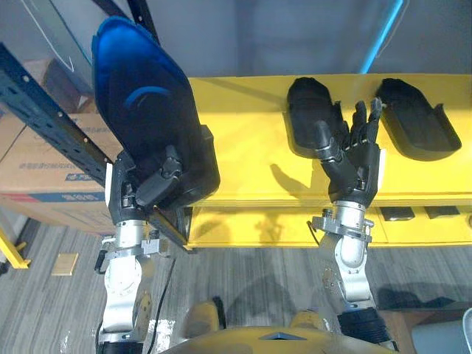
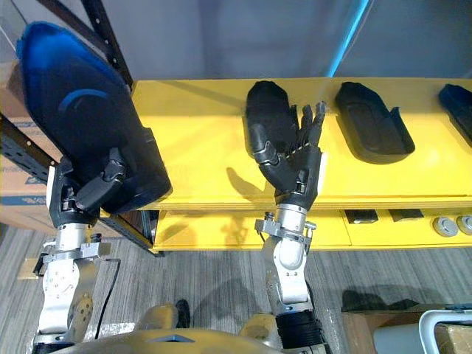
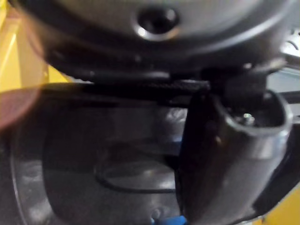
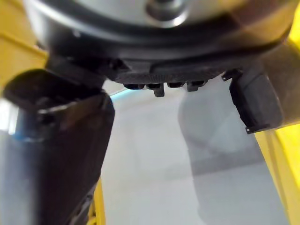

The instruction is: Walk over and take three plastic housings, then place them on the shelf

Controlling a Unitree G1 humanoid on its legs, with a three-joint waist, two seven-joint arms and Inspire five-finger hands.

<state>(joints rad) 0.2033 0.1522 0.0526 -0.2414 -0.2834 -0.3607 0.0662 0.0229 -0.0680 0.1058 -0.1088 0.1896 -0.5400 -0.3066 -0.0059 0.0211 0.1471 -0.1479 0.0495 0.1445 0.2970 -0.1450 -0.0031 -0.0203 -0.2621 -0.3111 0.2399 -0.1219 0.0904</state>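
Note:
My left hand (image 1: 151, 184) is shut on a large dark plastic housing (image 1: 151, 110) with a blue sheen, held tilted above the left end of the yellow shelf (image 1: 243, 155); the thumb presses its face in the left wrist view (image 3: 229, 159). Two more dark housings lie on the shelf top: one (image 1: 310, 110) just behind my right hand, another (image 1: 417, 118) further right. My right hand (image 1: 354, 155) stands upright over the shelf's front part, fingers straight and holding nothing, close to the nearer housing (image 2: 267, 118).
A dark blue rack post (image 1: 51, 118) slants down the left side, with cardboard boxes (image 1: 44, 177) behind it. A lower yellow shelf level (image 2: 398, 221) holds small dark and round parts at the right. Another dark housing (image 2: 457, 99) lies at the far right edge.

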